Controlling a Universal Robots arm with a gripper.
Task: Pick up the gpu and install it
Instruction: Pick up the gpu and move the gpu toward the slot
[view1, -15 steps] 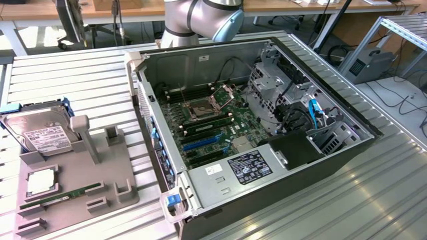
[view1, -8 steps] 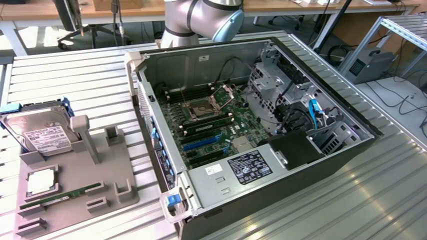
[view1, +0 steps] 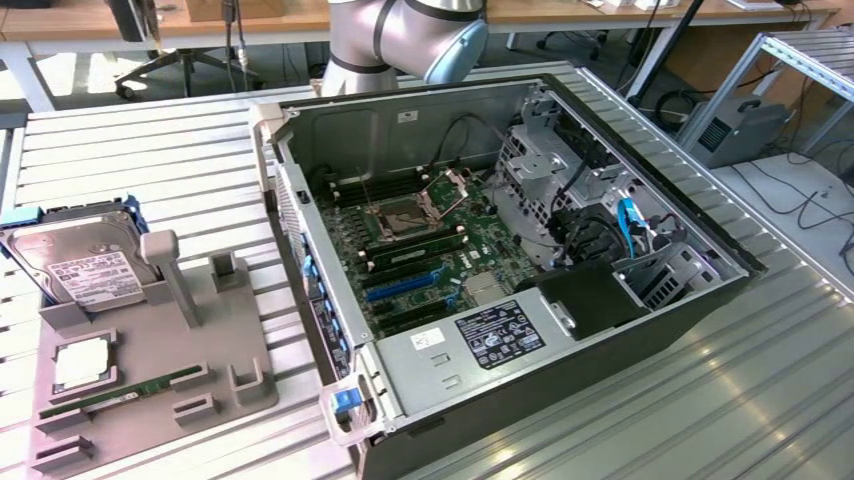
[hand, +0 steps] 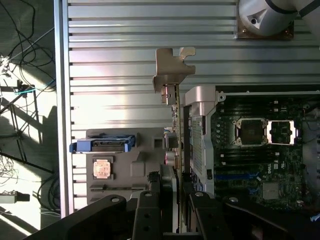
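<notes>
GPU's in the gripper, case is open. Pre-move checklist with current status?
1. Grip: gripper shut on the flat green-board GPU card, seen edge-on: ok.
2. Silver metal bracket at the card's free end, clear of the grip: ok.
3. Blue expansion slots on the motherboard unoccupied: ok.
4. Card lined up with a slot: cannot tell.
5. Black computer case lying open, side panel off: ok.
6. Card off the grey parts tray: ok.

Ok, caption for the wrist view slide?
Claw gripping the gpu edge-on, silver bracket outermost, above the open computer case and grey parts tray.
</notes>
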